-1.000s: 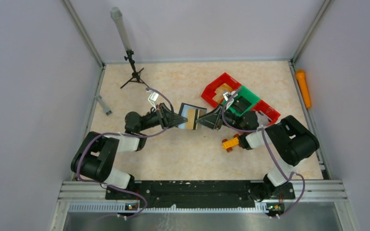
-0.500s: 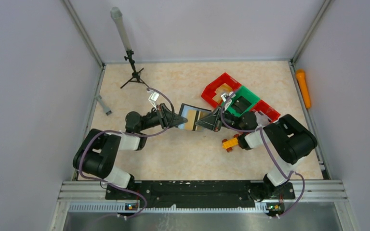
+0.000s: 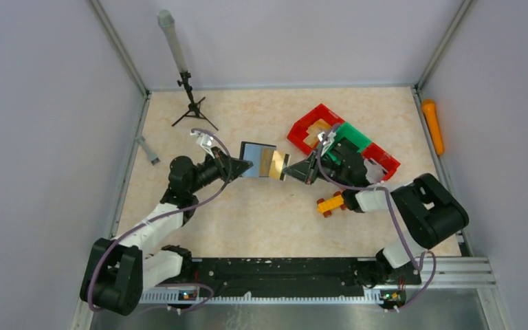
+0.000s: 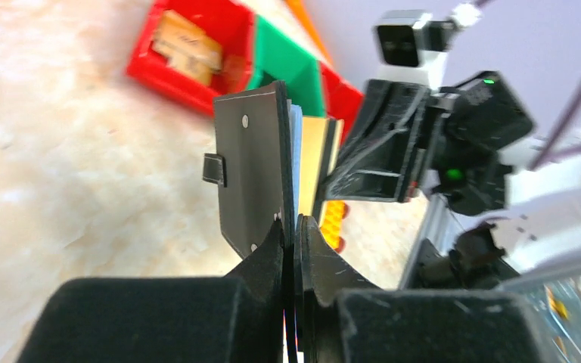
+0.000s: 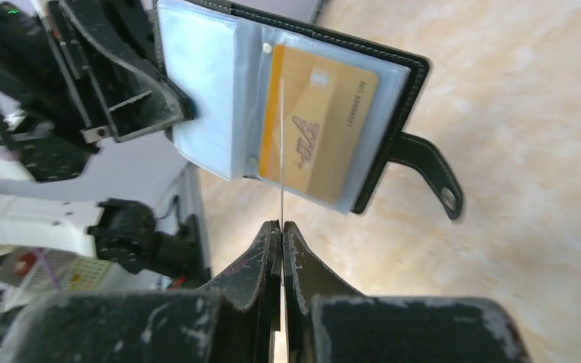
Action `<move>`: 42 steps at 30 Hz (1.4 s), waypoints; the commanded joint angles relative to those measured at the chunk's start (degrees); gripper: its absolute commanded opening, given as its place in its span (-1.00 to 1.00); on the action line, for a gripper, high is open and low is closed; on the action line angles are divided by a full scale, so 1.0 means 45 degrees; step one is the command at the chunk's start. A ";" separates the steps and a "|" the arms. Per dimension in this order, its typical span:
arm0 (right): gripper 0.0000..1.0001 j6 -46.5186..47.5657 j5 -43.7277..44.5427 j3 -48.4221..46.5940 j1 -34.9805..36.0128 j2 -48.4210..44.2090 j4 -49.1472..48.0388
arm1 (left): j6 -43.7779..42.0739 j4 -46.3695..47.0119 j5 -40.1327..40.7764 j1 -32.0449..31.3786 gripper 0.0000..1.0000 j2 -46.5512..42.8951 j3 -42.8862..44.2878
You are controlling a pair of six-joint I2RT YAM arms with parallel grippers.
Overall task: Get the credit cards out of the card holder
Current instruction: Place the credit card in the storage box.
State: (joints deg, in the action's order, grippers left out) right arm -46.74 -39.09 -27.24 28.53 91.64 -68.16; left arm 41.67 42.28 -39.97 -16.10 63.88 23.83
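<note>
Leftward went the left arm [image 3: 158,220], and the card holder [image 3: 251,159] hung open above the table [image 3: 247,220]; left claw [image 3: 246,163] was clamped on its cover, right claw [image 3: 287,170] pinched a gold card.

Card holder [image 4: 251,162] in left claw [image 4: 293,224]

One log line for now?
left gripper: shut on card holder | right gripper: shut on gold card | card holder: open | gold card: out
</note>
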 commanded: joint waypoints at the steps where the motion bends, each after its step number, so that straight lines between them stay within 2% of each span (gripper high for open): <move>1: -1.00 0.3350 0.2089 -0.0920 -0.0150 -0.1943 0.4544 | -0.1950 -0.2939 0.2397 0.0003 -1.00 -0.1153 0.0253; 5: -1.00 0.4988 0.4708 -0.1641 -0.0149 -0.3364 0.7792 | -0.2052 -0.3265 0.2606 -0.0007 -1.00 -0.1514 0.0229; 8: -1.00 0.5724 0.6336 -0.2801 -0.0135 -0.3637 1.0375 | -0.1978 -0.3405 0.2684 0.0001 -1.00 -0.1540 0.0249; 11: -1.00 0.6163 1.0003 -0.4540 0.0136 -0.3231 1.3215 | -0.1970 -0.3652 0.3066 -0.0009 -1.00 -0.1626 0.0245; 20: -1.00 1.0916 1.2474 -1.0139 0.0881 -0.0038 1.8230 | -0.2189 -0.4207 0.4023 -0.0016 -1.00 -0.1700 0.0187; 24: -1.00 1.2702 1.4776 -1.2922 0.1415 0.2636 2.0596 | -0.2180 -0.4202 0.3926 -0.0006 -1.00 -0.1500 0.0214; 27: -1.00 1.2990 1.6996 -1.5049 0.1636 0.4481 2.2514 | -0.2245 -0.4171 0.3989 -0.0016 -1.00 -0.1597 0.0130; 32: -1.00 1.4458 1.9508 -1.6002 0.1850 0.5783 2.2150 | -0.2343 -0.4129 0.4081 -0.0016 -1.00 -0.1790 0.0055; 36: -1.00 1.5517 1.9610 -1.5567 0.1855 0.5928 2.1578 | -0.2346 -0.4150 0.4102 -0.0016 -1.00 -0.1740 0.0037; 42: -1.00 1.7480 2.1011 -1.5788 0.1809 0.7326 2.0508 | -0.2307 -0.4136 0.3980 -0.0015 -1.00 -0.1647 0.0094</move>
State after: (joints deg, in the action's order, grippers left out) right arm 24.25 48.99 -95.77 36.56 120.25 27.38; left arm 31.97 21.65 -21.85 -16.10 56.88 23.88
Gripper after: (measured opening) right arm 0.009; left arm 0.056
